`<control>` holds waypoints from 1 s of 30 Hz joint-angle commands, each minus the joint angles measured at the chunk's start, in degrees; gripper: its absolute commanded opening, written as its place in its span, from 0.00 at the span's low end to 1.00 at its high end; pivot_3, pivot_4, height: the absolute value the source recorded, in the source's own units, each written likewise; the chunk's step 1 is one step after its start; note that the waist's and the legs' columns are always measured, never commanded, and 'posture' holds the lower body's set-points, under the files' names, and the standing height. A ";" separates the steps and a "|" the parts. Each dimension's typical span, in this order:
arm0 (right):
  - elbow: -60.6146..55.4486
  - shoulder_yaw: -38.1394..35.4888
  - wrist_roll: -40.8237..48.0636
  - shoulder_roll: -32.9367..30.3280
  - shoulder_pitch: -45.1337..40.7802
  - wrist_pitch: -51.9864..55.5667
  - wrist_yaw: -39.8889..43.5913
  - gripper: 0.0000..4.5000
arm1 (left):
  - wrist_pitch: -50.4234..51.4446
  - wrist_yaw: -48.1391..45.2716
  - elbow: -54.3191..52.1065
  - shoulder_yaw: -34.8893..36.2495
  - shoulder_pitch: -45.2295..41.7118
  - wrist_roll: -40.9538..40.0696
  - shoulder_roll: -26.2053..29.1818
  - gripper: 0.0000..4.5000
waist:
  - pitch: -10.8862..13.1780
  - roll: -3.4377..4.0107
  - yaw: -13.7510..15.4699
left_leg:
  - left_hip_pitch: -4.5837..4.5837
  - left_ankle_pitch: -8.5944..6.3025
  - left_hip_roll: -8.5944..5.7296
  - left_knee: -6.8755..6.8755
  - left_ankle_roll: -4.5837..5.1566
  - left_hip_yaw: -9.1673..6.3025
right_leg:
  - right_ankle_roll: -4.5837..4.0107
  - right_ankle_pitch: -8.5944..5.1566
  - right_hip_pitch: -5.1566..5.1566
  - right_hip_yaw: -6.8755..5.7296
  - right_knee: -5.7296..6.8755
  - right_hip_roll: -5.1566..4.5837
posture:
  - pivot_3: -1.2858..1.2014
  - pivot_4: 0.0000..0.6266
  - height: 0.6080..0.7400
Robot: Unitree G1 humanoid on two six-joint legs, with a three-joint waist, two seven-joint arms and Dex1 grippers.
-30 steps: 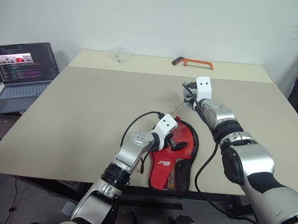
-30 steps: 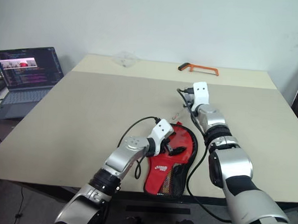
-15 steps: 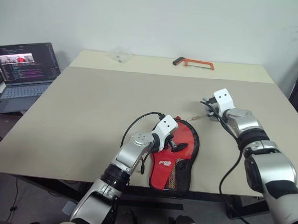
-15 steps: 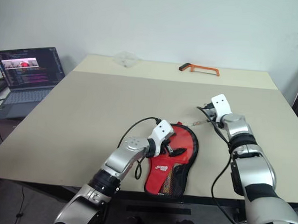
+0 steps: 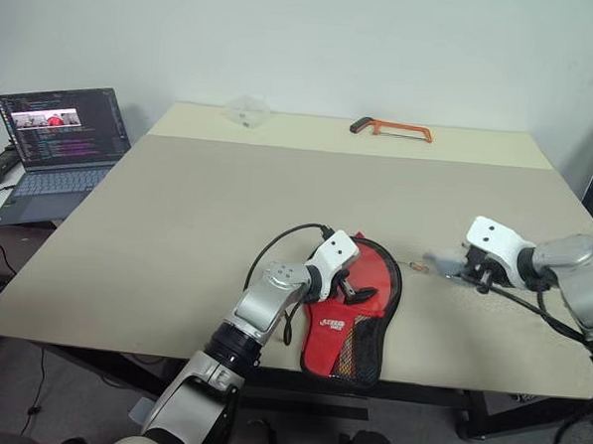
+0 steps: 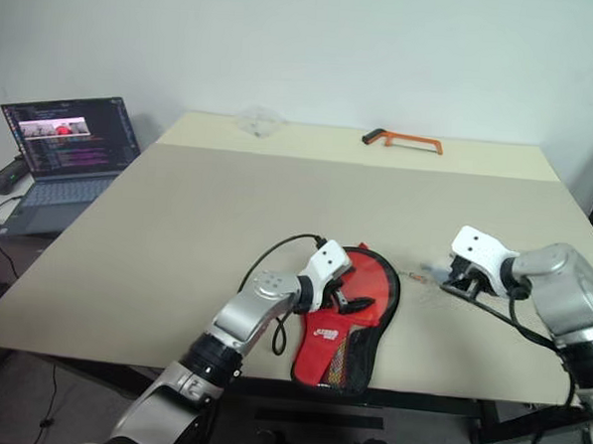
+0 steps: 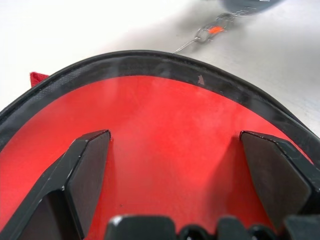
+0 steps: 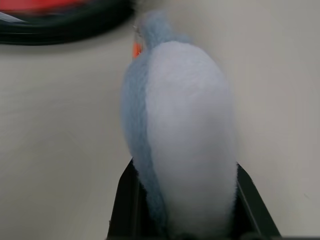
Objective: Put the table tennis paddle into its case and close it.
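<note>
- Right arm's swung a long way since a second ago: it was reaching up over the middle of the table (image 5: pixel 279 181), now it's pulled back toward the near right edge. The white fluffy lump (image 5: pixel 442 259) came with it, so the zip line got dragged out to the right. Left arm and the case haven't budged.
- The right gripper (image 6: pixel 456 281) is clenched on that fluffy lump; in its wrist view the fluff (image 8: pixel 185 140) bulges up between the two black fingers (image 8: pixel 125 210). A thin chain with a small orange bit (image 7: pixel 216 30) runs from it back toward the case.
- The left gripper (image 5: pixel 353 286) sits spread wide, both fingers (image 7: pixel 85 165) pressed down flat on the red top face, not grasping anything, just pinning it.
- The case (image 5: pixel 357 310) lies near the front edge, round end pointing away from the robot, narrow mesh end toward it, so the long axis runs near-to-far. I can't see the table tennis paddle itself; my guess is it's already inside.
- What matters next: the pull tab lies off the case's right shoulder, on the right arm's side, with the left pinning from the other side. So I'd say zipping stays the right arm's job, following the rim around.
</note>
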 commanded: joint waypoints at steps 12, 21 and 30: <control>-22.03 3.11 8.35 -2.32 10.08 -2.28 9.24 0.12 | 4.77 -0.95 4.59 -3.74 2.53 2.30 0.45 1.00 | -0.09 -0.06 0.06 | 0.03 -0.13 -0.02 -0.02 -0.15 0.00 | 0.10 0.04 0.31 -0.06 -0.55 -0.12 | 0.52 0.24 1.00; -30.50 2.61 17.47 -4.07 17.47 -5.50 16.95 0.12 | 5.80 -1.45 3.71 -4.53 3.12 2.76 1.08 1.00 | -0.22 -0.24 0.11 | 0.04 -0.18 -0.02 -0.03 -0.19 -0.03 | 0.10 0.00 0.35 -0.10 -0.58 -0.12 | 0.52 0.24 1.00; -33.82 5.69 20.65 -2.89 20.56 -5.81 18.36 0.12 | 5.50 -1.70 5.75 -4.71 1.53 3.78 1.58 1.00 | -0.36 -0.49 0.10 | 0.04 -0.21 0.01 -0.02 -0.23 -0.05 | 0.06 -0.02 0.35 -0.14 -0.59 -0.12 | 0.52 0.24 1.00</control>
